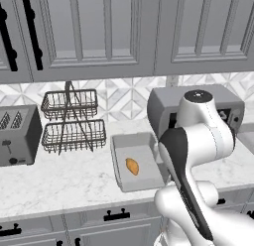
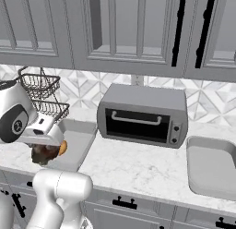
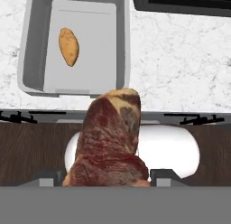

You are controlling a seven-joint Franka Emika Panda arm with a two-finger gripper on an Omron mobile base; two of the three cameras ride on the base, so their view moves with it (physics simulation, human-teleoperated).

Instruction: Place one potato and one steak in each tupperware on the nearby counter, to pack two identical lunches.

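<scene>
My gripper [image 3: 108,175] is shut on the steak [image 3: 110,139], a dark brown lumpy chunk that hides most of both fingers. In the right base view the steak [image 2: 44,154] hangs under the hand by the counter's front edge, just in front of the left tupperware [image 2: 80,131]. That grey tupperware [image 3: 124,47] holds one orange-tan potato [image 3: 68,46], also seen as the potato [image 1: 132,166] inside the tupperware [image 1: 130,141] in the left base view. A second tupperware [image 2: 209,170] lies bare on the counter [image 2: 138,163] at the right.
A grey toaster oven [image 2: 143,115] stands on the counter between the two trays. Wire baskets [image 1: 72,121] and a toaster [image 1: 17,136] sit to the left. Upper cabinets hang overhead, and drawer fronts with black handles [image 3: 198,120] run below the counter edge.
</scene>
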